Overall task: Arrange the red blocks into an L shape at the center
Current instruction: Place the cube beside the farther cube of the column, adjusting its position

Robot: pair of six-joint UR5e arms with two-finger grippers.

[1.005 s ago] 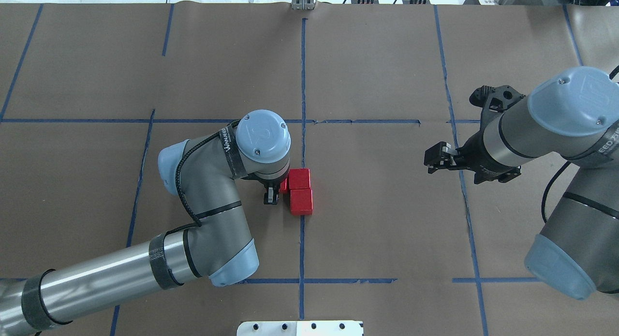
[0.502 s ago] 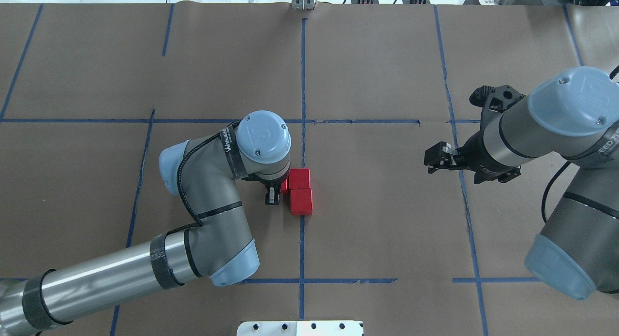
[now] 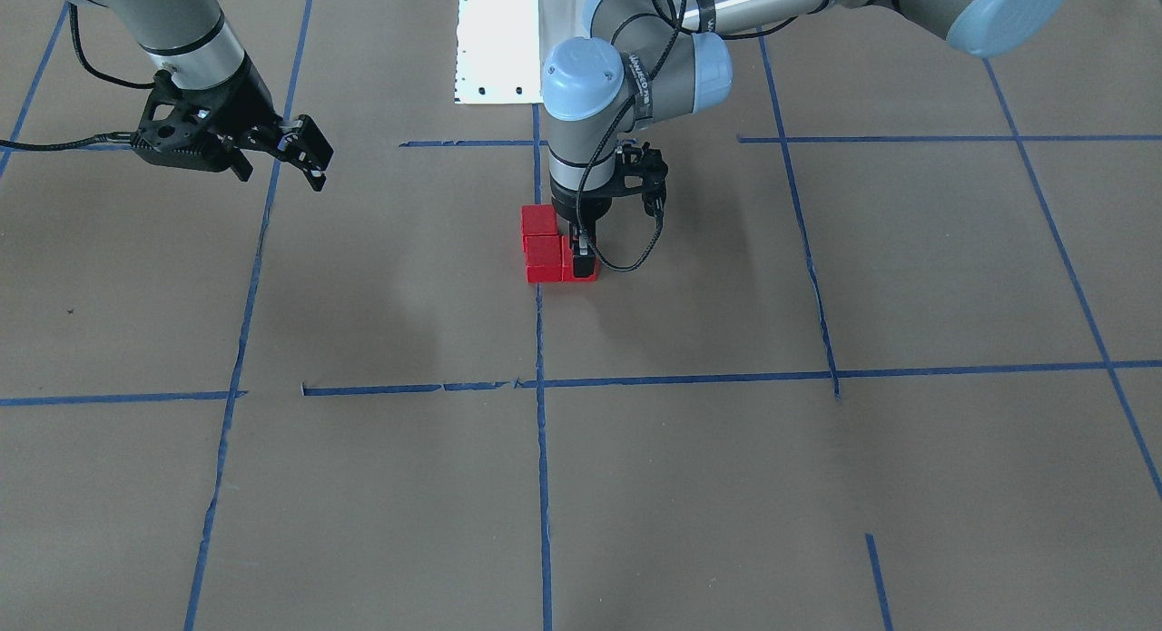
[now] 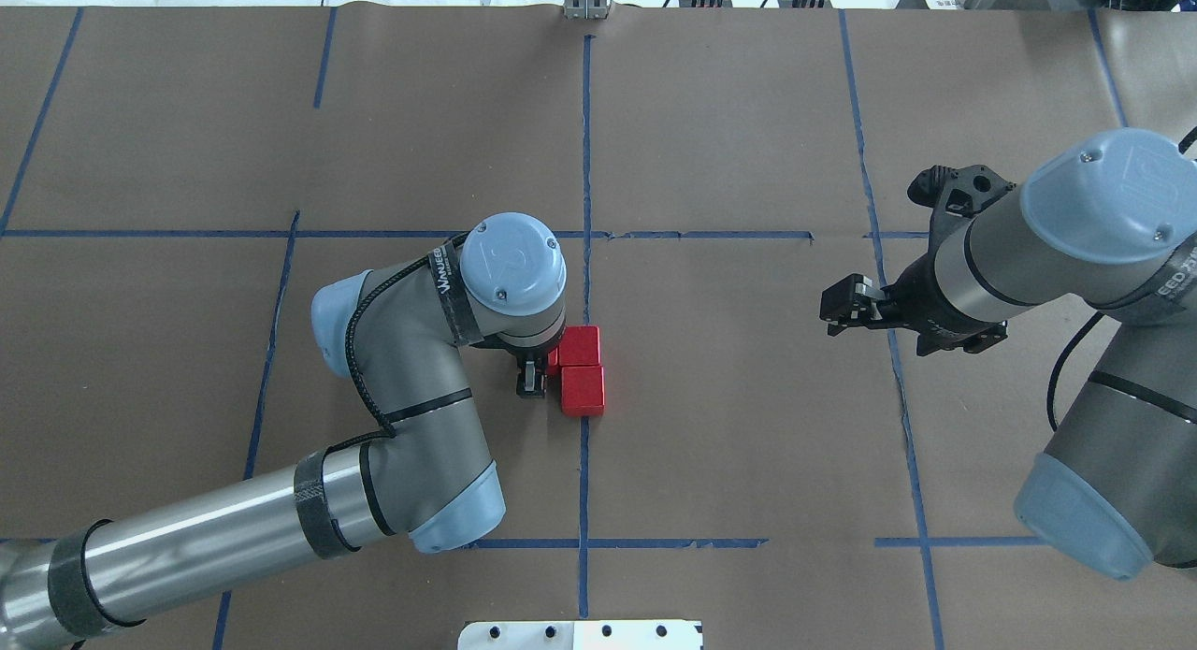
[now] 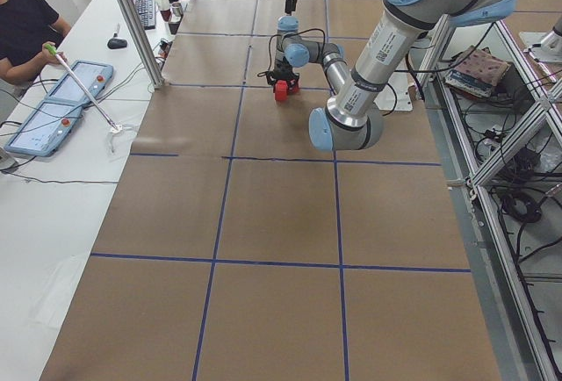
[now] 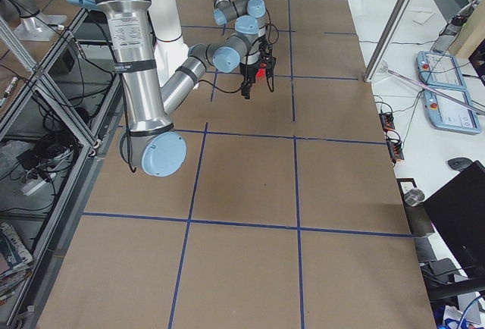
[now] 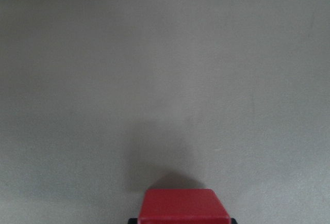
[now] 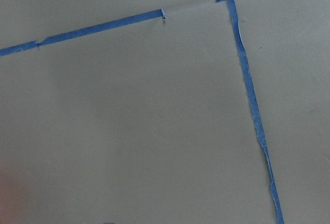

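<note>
Two red blocks lie touching in a line on the blue tape line of the center cell. A third red block sits against the left side of the farther one, so the three make an L. My left gripper points straight down and is opening around this third block, which also shows in the left wrist view. In the overhead view the wrist hides most of it. My right gripper is open and empty, held above the paper far to the right.
The white robot base is at the near table edge. Blue tape lines split the brown paper into grid cells. The left arm's elbow reaches over the center cell's left half.
My left gripper has opened a little more and has barely moved. The right arm has not moved.
</note>
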